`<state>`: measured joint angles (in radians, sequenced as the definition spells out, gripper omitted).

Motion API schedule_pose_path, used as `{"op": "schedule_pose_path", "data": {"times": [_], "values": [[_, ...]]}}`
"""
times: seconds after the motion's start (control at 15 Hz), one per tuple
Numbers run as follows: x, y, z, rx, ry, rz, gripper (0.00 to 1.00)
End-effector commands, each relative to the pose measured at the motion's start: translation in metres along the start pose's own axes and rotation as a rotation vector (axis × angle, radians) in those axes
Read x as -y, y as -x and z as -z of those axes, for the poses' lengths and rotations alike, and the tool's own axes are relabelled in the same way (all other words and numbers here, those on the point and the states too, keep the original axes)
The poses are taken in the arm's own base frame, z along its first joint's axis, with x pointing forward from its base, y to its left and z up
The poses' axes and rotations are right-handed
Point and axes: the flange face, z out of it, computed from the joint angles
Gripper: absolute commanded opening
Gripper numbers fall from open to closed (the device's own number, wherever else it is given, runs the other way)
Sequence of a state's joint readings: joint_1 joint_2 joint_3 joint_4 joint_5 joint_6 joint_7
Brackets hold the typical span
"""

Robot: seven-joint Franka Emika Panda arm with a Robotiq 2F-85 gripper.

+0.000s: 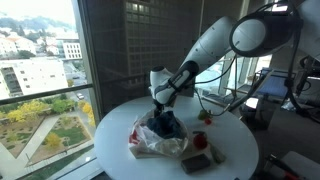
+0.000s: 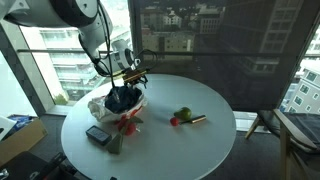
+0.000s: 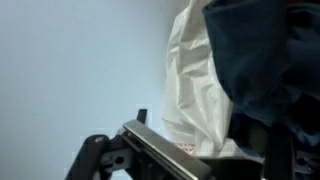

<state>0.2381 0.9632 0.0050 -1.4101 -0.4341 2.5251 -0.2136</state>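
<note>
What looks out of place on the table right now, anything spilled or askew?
The white plastic bag lies crumpled and sagging, with a dark blue cloth bunched on it directly beneath the pincer. A small red and green item lies loose apart from it. No spill or damage shows.

Exterior, both: placed off the round table [image 1: 235, 150], somewhat above it, at middling range, facing window glass [image 1: 40, 60]. Shared: table top, white bag [image 1: 150, 142], arm [image 1: 205, 45], from differing sides. Wrist: mounted very close, looking down on the table top and the bag, filling the right half.
</note>
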Motion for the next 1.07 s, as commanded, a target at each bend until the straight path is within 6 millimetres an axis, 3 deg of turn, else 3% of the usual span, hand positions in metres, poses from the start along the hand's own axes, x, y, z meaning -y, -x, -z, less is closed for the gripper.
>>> {"op": "schedule_pose_path", "data": {"times": [0.0,0.2,0.47,0.67,1.0], "values": [[0.005,-0.007,-0.008,0.004,0.049,0.048,0.66],[0.016,-0.005,-0.005,0.022,0.089,0.092,0.43],[0.025,-0.001,0.006,0.062,0.281,0.176,0.16],[0.027,0.003,0.017,0.091,0.446,0.167,0.10],[0.019,0.018,0.054,0.100,0.641,0.021,0.16]]}}
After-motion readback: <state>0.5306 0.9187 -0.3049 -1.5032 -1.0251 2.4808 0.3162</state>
